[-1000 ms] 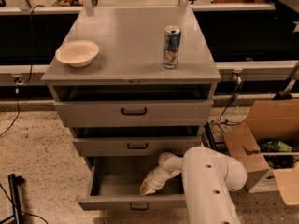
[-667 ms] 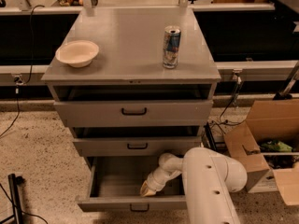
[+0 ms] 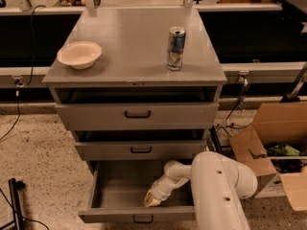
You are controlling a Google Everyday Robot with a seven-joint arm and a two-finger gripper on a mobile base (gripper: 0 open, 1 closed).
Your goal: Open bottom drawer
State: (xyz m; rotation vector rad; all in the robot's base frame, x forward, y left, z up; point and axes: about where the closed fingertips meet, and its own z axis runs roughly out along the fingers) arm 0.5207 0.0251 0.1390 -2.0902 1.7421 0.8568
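Note:
The grey cabinet's bottom drawer (image 3: 120, 213) is pulled well out, showing its plain grey inside; its small black handle (image 3: 140, 219) sits at the lower edge of the view. My white arm reaches down into the drawer from the right. My gripper (image 3: 152, 200) is inside the drawer near its front wall, right of the middle. The middle drawer (image 3: 140, 149) and the top drawer (image 3: 137, 114) above stand slightly ajar.
A cream bowl (image 3: 79, 54) and a drink can (image 3: 176, 48) stand on the cabinet top. An open cardboard box (image 3: 273, 150) sits on the floor at right, with cables beside it. A black stand (image 3: 15, 205) is at lower left.

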